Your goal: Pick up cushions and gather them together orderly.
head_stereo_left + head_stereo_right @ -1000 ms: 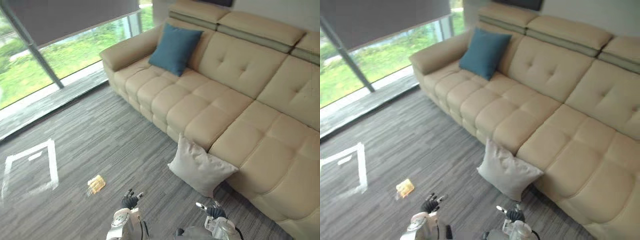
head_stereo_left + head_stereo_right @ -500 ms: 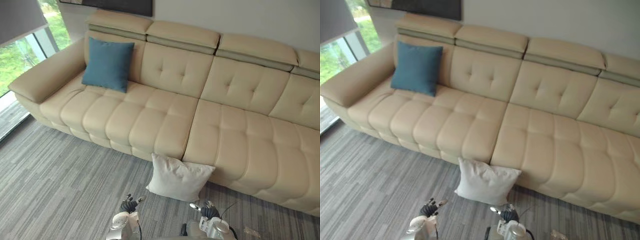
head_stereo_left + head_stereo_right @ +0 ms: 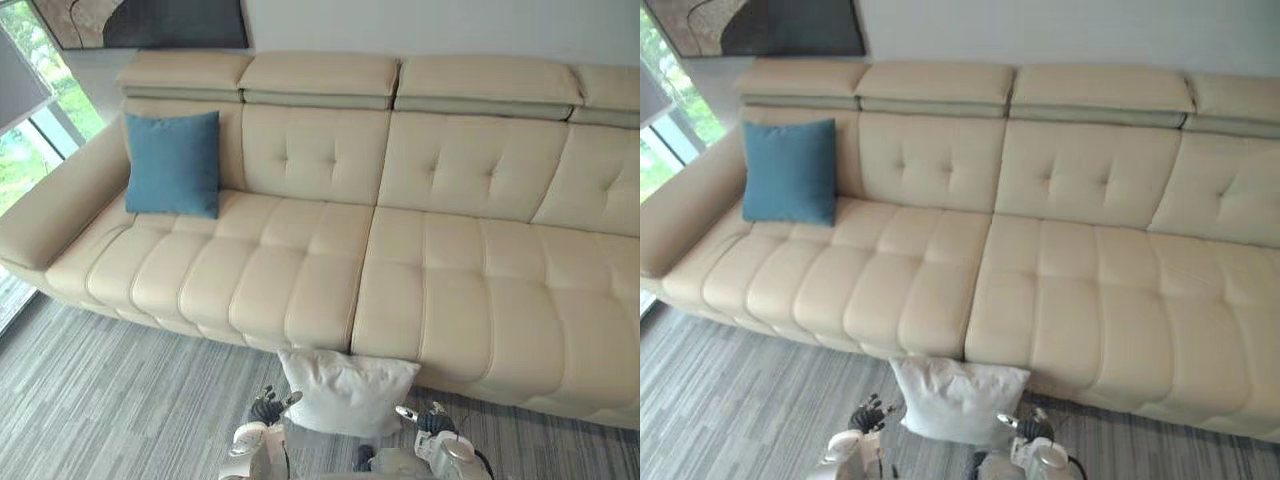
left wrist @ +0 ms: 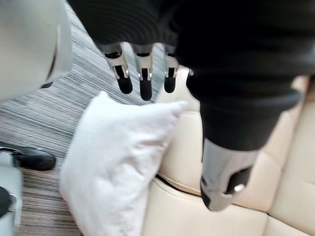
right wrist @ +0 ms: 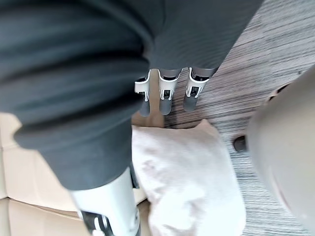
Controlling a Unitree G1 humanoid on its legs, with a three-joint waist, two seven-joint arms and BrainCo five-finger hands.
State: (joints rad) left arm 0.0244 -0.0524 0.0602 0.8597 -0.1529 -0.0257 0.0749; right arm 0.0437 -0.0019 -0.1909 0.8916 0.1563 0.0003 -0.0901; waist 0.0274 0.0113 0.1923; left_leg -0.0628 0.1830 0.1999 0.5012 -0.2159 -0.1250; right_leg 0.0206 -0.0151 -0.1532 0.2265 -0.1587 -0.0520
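Head view: the white cushion (image 3: 348, 392) stands on the carpet against the front of the sofa (image 3: 450, 250), between the left hand (image 3: 266, 408) and the right hand (image 3: 430, 420). The blue cushion (image 3: 173, 164) sits well apart on the seat, the sofa's sole load. Left wrist view: fingers (image 4: 142, 78) straight, empty, above the white cushion's corner. Right wrist view: fingers (image 5: 166, 101) likewise relaxed, empty. Risk: a one-sided grasp would likely let the soft cushion sag and slip.

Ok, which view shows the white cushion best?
The left eye view: the white cushion shows nearly whole, on the floor against the sofa. The right eye view matches. Both wrist views show it close, partly cropped.
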